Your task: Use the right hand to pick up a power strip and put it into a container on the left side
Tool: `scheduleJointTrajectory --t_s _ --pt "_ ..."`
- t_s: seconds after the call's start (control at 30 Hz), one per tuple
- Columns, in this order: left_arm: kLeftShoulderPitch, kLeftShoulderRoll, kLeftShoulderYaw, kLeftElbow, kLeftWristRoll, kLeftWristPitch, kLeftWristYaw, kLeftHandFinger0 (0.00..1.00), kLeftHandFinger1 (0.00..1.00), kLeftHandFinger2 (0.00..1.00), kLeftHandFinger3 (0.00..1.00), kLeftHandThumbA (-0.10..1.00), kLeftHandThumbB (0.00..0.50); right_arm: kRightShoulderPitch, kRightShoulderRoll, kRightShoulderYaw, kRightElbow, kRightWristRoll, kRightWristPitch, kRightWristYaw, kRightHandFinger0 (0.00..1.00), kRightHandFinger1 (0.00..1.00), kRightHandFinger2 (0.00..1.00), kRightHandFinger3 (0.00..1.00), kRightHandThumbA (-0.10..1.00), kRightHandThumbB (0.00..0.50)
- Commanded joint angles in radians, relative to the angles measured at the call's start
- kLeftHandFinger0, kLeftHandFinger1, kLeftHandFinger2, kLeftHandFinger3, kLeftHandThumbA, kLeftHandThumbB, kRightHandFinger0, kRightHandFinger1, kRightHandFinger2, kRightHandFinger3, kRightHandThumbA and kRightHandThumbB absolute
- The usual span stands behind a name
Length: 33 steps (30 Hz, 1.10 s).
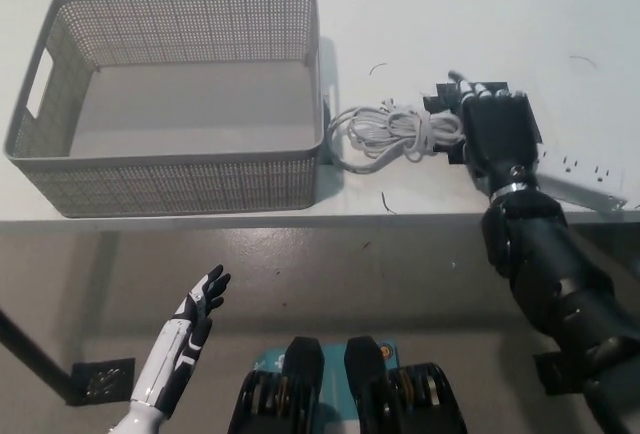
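Observation:
A white power strip [580, 178] lies slanted on the white table, its free end pointing toward the front right edge. Its coiled white cord [395, 134] is bundled just left of it, close to the basket's right wall. My black right hand [497, 132] covers the strip's left end, with its fingers closed around it. The grey mesh basket [180, 160] stands at the table's left and holds nothing. Below the table's front edge at the lower left, my white left hand [190, 338] hangs open and at rest.
The table's front edge [400, 218] runs across the middle of the picture, with floor below it. A small dark plate [92, 382] lies on the floor at the lower left. A few short dark marks dot the tabletop near the cord.

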Motion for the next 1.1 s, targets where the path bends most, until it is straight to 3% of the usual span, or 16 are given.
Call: scheduleJointTrajectory --t_s 0.0,0.1,0.2,0.23,0.4,0.57,0.67,0.8,0.93,1.07 --pt "-0.028 0.027 0.001 -0.030 0.002 -0.041 0.004 1.00 1.00 1.00 1.00 1.00 0.228 -0.317 -0.140 -0.052 -0.237 0.059 -0.244 -0.449 0.00 0.17 0.70 0.88 -0.10 0.070" --pt "-0.031 0.026 0.003 -0.032 0.005 -0.041 0.004 1.00 1.00 1.00 1.00 1.00 0.229 -0.324 -0.160 -0.071 -0.331 0.062 -0.225 -0.410 0.00 0.13 0.67 0.84 -0.10 0.068" --pt "-0.031 0.025 0.003 -0.031 -0.003 -0.041 0.000 1.00 1.00 1.00 1.00 1.00 0.230 -0.323 -0.172 -0.079 -0.401 0.054 -0.216 -0.405 0.00 0.11 0.66 0.81 -0.10 0.097" --pt "-0.031 0.024 0.002 -0.031 -0.005 -0.041 0.000 1.00 1.00 1.00 1.00 1.00 0.227 -0.321 -0.177 -0.087 -0.447 0.061 -0.236 -0.401 0.00 0.04 0.62 0.76 -0.10 0.109" --pt "-0.035 0.026 0.003 -0.031 -0.005 -0.041 -0.002 1.00 1.00 1.00 1.00 1.00 0.225 -0.302 -0.197 -0.104 -0.631 0.037 -0.210 -0.347 0.00 0.05 0.66 0.85 -0.10 0.148" --pt "-0.040 0.028 0.005 -0.027 -0.016 -0.041 -0.011 1.00 1.00 1.00 1.00 1.00 0.230 -0.325 -0.204 -0.114 -0.703 0.045 -0.237 -0.323 0.00 0.01 0.64 0.90 -0.10 0.126" --pt "-0.041 0.027 0.004 -0.026 -0.011 -0.041 -0.006 1.00 1.00 1.00 1.00 1.00 0.221 -0.351 -0.203 -0.114 -0.716 0.035 -0.221 -0.303 0.00 0.00 0.58 0.86 -0.10 0.119" --pt "-0.047 0.026 0.007 -0.022 -0.016 -0.041 -0.007 1.00 1.00 1.00 1.00 1.00 0.226 -0.405 -0.194 -0.098 -0.670 0.025 -0.232 -0.329 0.00 0.00 0.59 0.86 -0.10 0.115" --pt "-0.050 0.025 0.006 -0.019 -0.020 -0.041 -0.011 1.00 1.00 1.00 1.00 1.00 0.236 -0.454 -0.161 -0.071 -0.611 0.016 -0.222 -0.319 0.00 0.00 0.54 0.81 -0.10 0.152" --pt "-0.048 0.025 0.001 -0.022 -0.005 -0.041 -0.002 1.00 1.00 1.00 1.00 1.00 0.243 -0.529 -0.102 -0.023 -0.485 0.010 -0.231 -0.338 0.00 0.00 0.63 0.88 -0.10 0.142"
